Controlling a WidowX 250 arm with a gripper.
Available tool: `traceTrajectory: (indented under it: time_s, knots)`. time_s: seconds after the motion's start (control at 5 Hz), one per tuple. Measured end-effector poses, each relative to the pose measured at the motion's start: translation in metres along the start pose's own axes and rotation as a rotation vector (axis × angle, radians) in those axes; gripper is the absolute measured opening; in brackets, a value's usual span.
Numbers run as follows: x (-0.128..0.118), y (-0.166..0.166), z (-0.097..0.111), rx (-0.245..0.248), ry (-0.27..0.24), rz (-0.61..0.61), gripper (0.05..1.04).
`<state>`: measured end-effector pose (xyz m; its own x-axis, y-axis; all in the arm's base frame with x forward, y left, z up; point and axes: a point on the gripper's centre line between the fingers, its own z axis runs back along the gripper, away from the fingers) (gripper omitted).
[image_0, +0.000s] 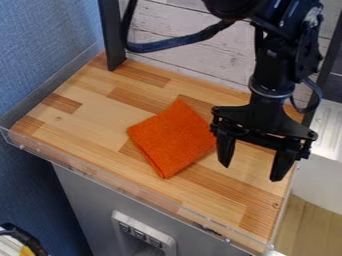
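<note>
The hand (252, 172) hangs spread above wooden tabletop (90, 112) (orange cloth (172, 140) just beside it), blue wall (47, 40) alongside.

fixed camera above the wooden counter (87, 107), facing down at a slant, whole surface in frame

Bright orange cloth (172, 138), black jaws (252, 172)

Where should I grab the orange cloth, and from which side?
I'd pinch the front corner of the orange cloth, coming straight down from above. It lies flat on the wooden surface, so there is no raised side to grip, but folded layers show along the edge by that corner. The open gripper is off to the picture's right, so shift it across first.
</note>
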<state>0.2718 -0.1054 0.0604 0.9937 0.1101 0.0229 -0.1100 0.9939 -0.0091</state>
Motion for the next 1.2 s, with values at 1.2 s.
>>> traceTrajectory:
  time_s: [1.2]
  knots:
    - [-0.011, -0.001, -0.016, 0.009, 0.037, -0.026, 0.999]
